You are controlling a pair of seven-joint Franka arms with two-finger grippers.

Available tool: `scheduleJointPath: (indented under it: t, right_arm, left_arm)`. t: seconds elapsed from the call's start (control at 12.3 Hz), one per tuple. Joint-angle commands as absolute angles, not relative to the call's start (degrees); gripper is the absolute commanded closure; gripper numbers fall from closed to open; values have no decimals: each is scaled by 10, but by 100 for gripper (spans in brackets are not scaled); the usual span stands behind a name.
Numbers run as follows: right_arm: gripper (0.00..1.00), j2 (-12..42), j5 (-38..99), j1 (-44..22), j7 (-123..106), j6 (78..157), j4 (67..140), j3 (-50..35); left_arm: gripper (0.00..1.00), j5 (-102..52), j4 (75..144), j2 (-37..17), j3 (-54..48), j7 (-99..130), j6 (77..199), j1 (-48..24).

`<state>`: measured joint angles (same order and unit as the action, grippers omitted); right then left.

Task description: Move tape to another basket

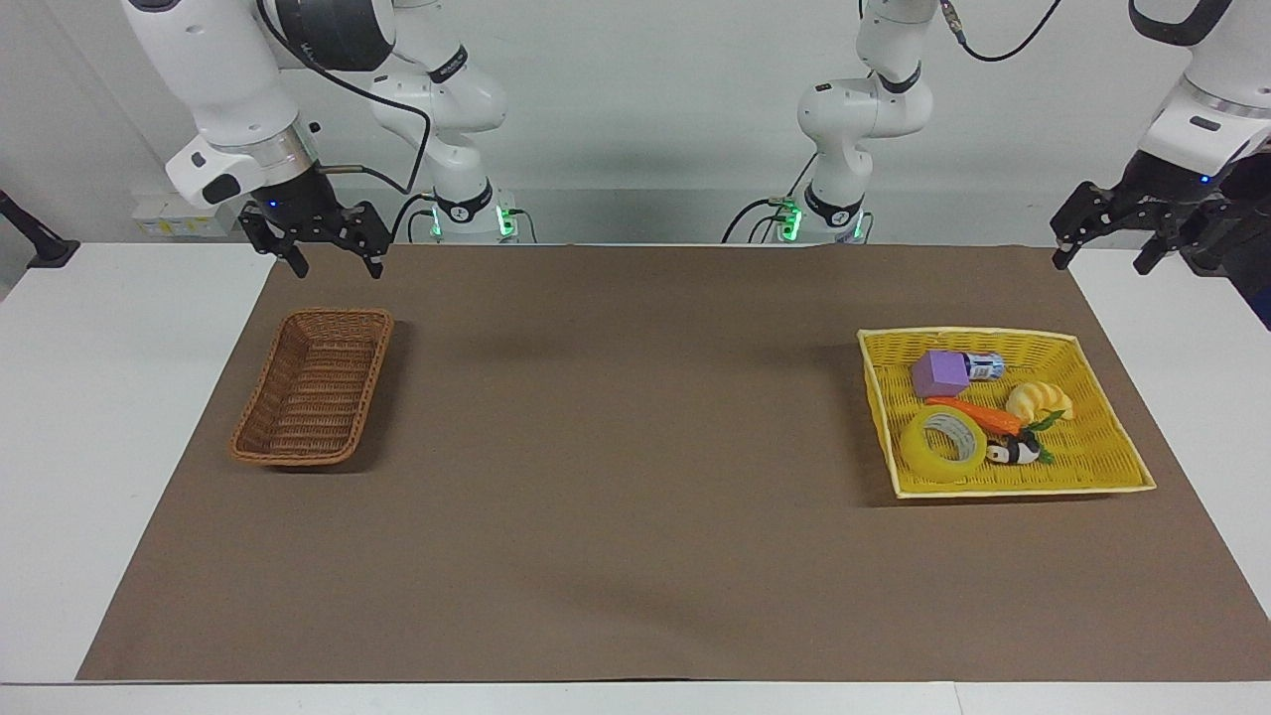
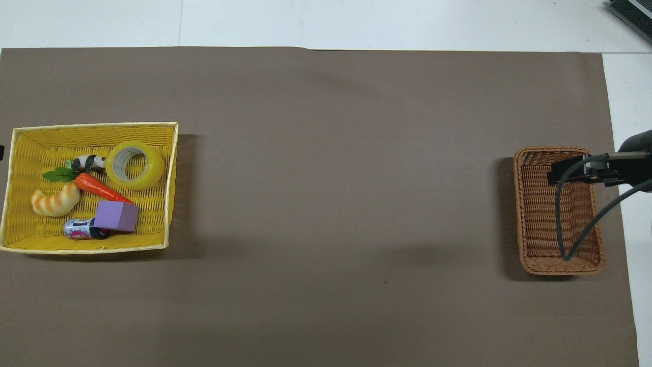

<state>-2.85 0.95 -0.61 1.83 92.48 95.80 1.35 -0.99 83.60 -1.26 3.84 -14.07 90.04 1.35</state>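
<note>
Both my fingers wide open, empty: left fingers [image 1: 1102, 248] up at desk [image 1: 635, 556] edge, right fingers [image 1: 333, 260] over desk by basket [image 1: 313, 387]; tape [image 1: 943, 447] in yellow basket [image 1: 1102, 467].

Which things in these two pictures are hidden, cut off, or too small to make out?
- Left gripper: absent from the overhead view, outside its frame.
- Right gripper: in the overhead view the arm's own links and a cable hide its fingertips.
- Wicker basket: overhead, that arm and cable cover part of its inside.
- Small can: label too small to read; the purple block covers one end.
</note>
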Motion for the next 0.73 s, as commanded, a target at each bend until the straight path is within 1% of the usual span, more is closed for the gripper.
scheduleJointPath:
  t: [0.0, 0.65]
  right_arm:
    - [0, -33, 8, -3, 10, 920, 958, 11]
    - [0, -33, 8, -3, 9, 920, 958, 11]
  left_arm:
    - [0, -1, 848, -4, 32, -149, 900, 21]
    - [0, -2, 847, -1, 32, -142, 895, 15]
